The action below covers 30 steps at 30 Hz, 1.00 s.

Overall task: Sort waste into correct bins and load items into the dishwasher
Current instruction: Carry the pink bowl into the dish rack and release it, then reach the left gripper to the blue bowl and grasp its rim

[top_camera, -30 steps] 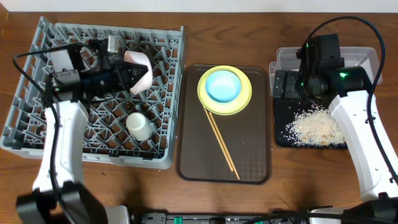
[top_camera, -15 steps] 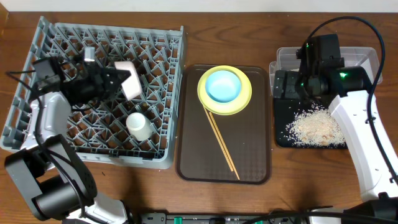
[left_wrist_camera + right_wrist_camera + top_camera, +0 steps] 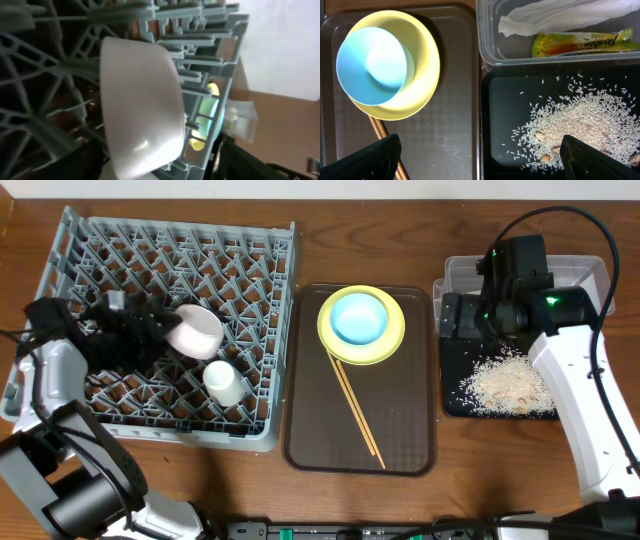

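The white bowl (image 3: 195, 330) lies tilted in the rack (image 3: 150, 430), just right of the left tool (image 3: 150, 335), which is mostly open and still opening; the right tool (image 3: 480, 162), wide open and empty, hangs well right of the rack.

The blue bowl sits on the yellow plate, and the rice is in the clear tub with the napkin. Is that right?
Not quite. The rice lies in the black tray, not the clear tub; the right wrist view shows it. The blue bowl does sit on the yellow plate. The napkin is in the tub.
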### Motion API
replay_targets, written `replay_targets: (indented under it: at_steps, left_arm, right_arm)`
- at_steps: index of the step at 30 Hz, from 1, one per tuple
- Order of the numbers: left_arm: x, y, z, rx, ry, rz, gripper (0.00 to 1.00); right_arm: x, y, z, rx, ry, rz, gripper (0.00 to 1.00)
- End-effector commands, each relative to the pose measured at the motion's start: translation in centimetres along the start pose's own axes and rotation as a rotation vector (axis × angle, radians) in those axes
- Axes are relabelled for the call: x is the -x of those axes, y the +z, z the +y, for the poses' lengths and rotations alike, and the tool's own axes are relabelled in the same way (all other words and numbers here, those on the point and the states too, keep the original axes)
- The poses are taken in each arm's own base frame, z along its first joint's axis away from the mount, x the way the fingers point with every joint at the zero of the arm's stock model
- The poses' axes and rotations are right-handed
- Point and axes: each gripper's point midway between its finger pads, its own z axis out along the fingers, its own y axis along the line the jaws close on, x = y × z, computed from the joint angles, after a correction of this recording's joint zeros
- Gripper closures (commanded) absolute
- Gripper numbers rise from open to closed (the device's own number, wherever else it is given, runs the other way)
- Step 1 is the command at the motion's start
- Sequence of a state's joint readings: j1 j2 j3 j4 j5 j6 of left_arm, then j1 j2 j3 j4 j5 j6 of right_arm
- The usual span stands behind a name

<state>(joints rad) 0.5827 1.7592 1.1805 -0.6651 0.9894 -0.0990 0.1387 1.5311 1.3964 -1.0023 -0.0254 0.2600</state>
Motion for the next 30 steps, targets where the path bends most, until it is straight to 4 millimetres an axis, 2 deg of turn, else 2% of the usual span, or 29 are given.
replay_targets:
  at_steps: [1, 4, 8, 11, 14, 19, 22, 27, 30]
  left_arm:
    - [1.0, -1.3, 1.2, 0.065, 0.007, -0.045, 0.16]
    - [1.4, -2.6, 0.5, 0.068, 0.03, -0.087, 0.14]
    - [1.3, -4.2, -1.7, 0.087, 0.1, -0.138, 0.13]
    - [0.4, -4.8, -3.3, 0.196, 0.186, -0.168, 0.13]
    - [-1.0, -4.3, -5.6, 0.278, 0.295, -0.174, 0.12]
    - [-4.0, -2.0, -11.3, 0.356, 0.486, -0.133, 0.12]
    - [-5.8, 0.1, -14.5, 0.393, 0.603, -0.091, 0.12]
    - [-9.0, 4.8, -19.8, 0.361, 0.791, -0.021, 0.11]
    - [-11.1, 8.7, -22.3, 0.295, 0.919, 0.016, 0.11]
  right_arm:
    - [0.6, -0.4, -0.4, -0.013, 0.012, -0.02, 0.01]
    - [0.6, -0.4, -0.4, -0.013, 0.012, -0.02, 0.01]
    - [0.6, -0.4, -0.4, -0.013, 0.008, -0.02, 0.01]
    - [0.6, -0.4, -0.4, -0.013, 0.009, -0.021, 0.01]
    - [0.8, -0.4, -0.4, -0.013, 0.009, -0.026, 0.01]
    - [0.8, -0.5, -1.1, -0.032, 0.029, -0.027, 0.01]
    - [0.7, -0.6, -2.5, -0.051, 0.069, -0.014, 0.01]
    - [0.5, -1.1, -5.9, -0.096, 0.177, 0.009, 0.01]
    - [0.2, -1.3, -7.6, -0.101, 0.227, 0.022, 0.01]
